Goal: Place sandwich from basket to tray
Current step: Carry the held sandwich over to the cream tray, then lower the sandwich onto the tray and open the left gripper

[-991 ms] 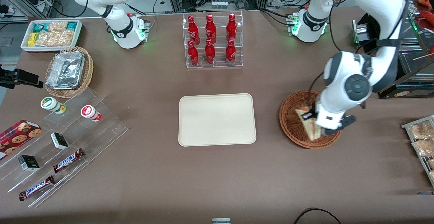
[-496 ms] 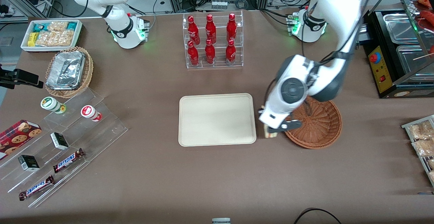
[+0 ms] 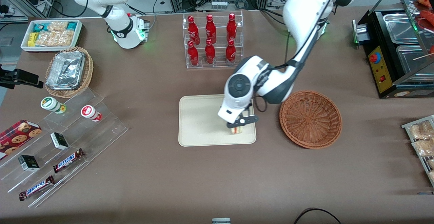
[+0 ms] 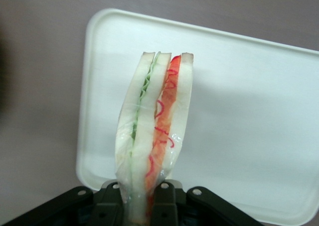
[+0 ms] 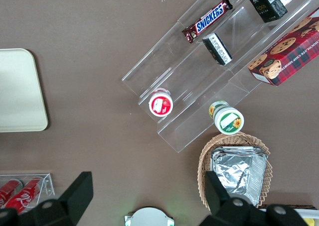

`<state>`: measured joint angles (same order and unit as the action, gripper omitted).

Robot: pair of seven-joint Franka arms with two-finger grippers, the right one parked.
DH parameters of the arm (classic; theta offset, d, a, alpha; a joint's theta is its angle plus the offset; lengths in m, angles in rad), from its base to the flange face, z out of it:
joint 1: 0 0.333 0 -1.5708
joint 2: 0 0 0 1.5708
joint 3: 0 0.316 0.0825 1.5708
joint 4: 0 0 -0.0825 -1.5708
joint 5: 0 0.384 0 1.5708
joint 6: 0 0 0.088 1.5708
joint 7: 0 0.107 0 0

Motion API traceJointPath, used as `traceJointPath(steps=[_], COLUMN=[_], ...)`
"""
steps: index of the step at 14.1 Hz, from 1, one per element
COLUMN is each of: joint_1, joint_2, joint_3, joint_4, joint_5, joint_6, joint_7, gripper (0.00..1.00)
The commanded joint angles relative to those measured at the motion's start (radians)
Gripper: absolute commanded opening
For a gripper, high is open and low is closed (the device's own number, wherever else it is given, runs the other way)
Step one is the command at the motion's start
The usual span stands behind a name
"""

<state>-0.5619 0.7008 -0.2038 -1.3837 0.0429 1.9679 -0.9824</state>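
From high in front we look steeply down on the whole table, tray (image 3: 203,122) near centre and gripper (image 3: 238,126) over its right half. Our left wrist camera sits close, facing down past the sandwich (image 4: 154,131) onto that tray (image 4: 259,116). Our right wrist camera looks down from higher, catching the tray's (image 5: 20,91) corner.

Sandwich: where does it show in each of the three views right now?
Front view: the sandwich hangs in the gripper over the tray.
Left wrist view: the sandwich, edge-on, clamped, above the tray.
Right wrist view: not in it.
Shared landmark: the tray.
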Motion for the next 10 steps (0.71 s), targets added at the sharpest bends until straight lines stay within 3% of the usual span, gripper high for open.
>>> traceJointPath(steps=[1, 10], joint_1=[-0.048, -0.138], joint_2=[0.1, 0.207], joint_3=[0.01, 0.017], joint_4=[0.129, 0.193], joint_5=[0.002, 0.009], joint_6=[0.005, 0.039], joint_7=[-0.07, -0.18], gripper=[0.0, 0.0])
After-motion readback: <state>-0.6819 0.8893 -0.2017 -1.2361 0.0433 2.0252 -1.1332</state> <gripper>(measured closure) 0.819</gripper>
